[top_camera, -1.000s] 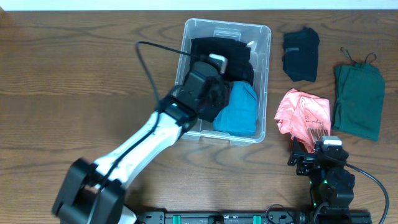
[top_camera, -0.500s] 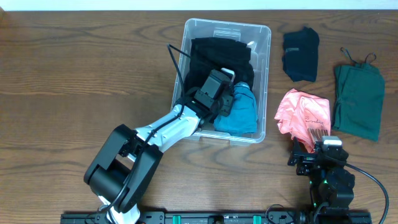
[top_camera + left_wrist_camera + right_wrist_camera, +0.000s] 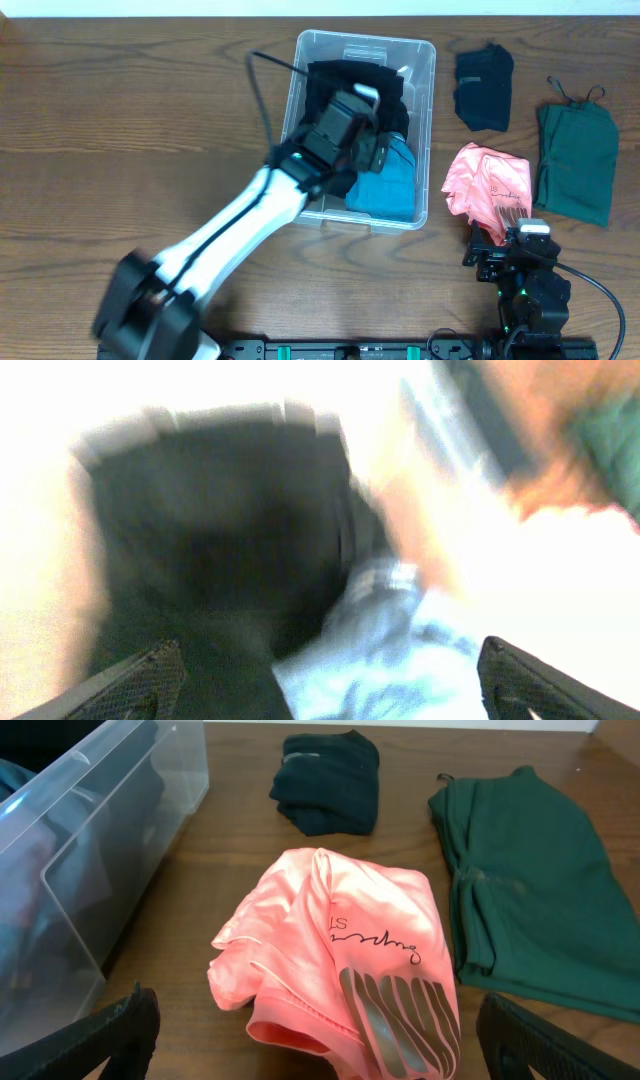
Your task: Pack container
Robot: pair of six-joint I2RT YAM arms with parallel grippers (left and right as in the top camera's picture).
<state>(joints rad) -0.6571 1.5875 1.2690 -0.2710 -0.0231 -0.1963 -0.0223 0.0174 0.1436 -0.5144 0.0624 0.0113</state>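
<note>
The clear plastic container [image 3: 420, 60] stands at the table's middle back and shows at the left in the right wrist view [image 3: 100, 830]. It holds a black garment [image 3: 340, 75] and a blue garment [image 3: 385, 190]. My left gripper [image 3: 375, 140] hangs over the container's inside, above both garments; its view is blurred, with fingertips wide apart over black cloth [image 3: 220, 560] and blue cloth [image 3: 400, 660], open and empty. My right gripper [image 3: 505, 235] rests near the front edge, open, just short of the pink garment [image 3: 488, 182], which also shows in the right wrist view [image 3: 350, 960].
A black folded garment [image 3: 484, 85] and a dark green garment [image 3: 577, 160] lie right of the container; both show in the right wrist view, black [image 3: 328, 775] and green [image 3: 530, 870]. Bare wood table [image 3: 120, 120] spreads to the left.
My left arm has swung and lifted over the container, its gripper shifting slightly toward the back above the garments. The right arm has not moved.
</note>
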